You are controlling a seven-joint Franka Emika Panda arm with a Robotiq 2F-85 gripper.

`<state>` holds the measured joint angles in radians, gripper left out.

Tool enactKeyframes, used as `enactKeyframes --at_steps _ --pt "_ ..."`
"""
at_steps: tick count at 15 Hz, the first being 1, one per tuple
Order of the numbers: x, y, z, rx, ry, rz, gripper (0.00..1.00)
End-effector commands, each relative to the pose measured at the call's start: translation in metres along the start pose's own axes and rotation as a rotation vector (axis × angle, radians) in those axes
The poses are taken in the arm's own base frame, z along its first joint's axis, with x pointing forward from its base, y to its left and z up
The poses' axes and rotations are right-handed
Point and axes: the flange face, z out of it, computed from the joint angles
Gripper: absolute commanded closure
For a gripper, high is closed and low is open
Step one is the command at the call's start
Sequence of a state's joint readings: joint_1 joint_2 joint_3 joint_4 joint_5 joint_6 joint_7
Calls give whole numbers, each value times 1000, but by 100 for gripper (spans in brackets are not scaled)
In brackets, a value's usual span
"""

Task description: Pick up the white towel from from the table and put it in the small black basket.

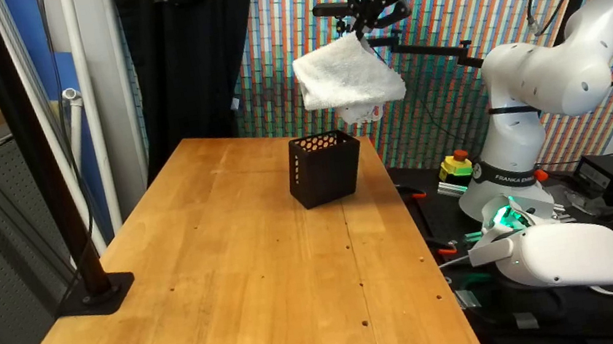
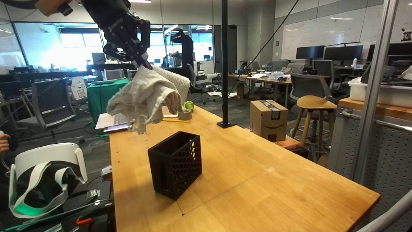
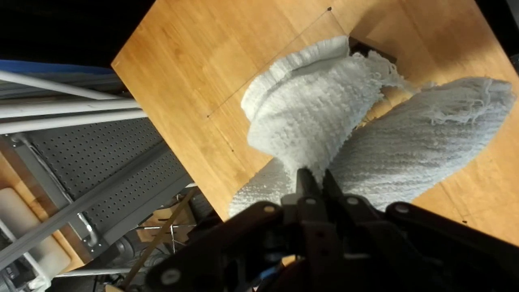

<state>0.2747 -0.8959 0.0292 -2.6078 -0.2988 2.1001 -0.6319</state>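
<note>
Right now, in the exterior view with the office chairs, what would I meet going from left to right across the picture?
White headset → white towel, hanging in the air → black pole → cardboard box → wooden stool.

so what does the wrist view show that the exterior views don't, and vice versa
Only the wrist view: a look down along the gripper to the white towel, the table showing between two hanging folds.

Only the exterior views: the small black basket whole, open top included (in the wrist view a dark patch may be it), and a white headset.

Shared: the towel in the gripper, the table, the perforated grey cabinet.
</note>
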Motion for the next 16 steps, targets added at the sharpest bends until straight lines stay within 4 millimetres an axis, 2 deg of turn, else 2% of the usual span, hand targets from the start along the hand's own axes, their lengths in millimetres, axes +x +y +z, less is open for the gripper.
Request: enactKeyframes --at_steps 1,3,5,10,14,16 --pt "-10 -33 15 -82 -5 -102 95" --pt "-11 -46 34 -101 -38 -145 95" --pt "0 -41 37 -109 -50 -176 95" --pt "14 -45 61 -124 -52 -224 95" --pt "23 -43 96 -128 -85 -282 95" --pt "26 -35 116 -114 -116 -297 95"
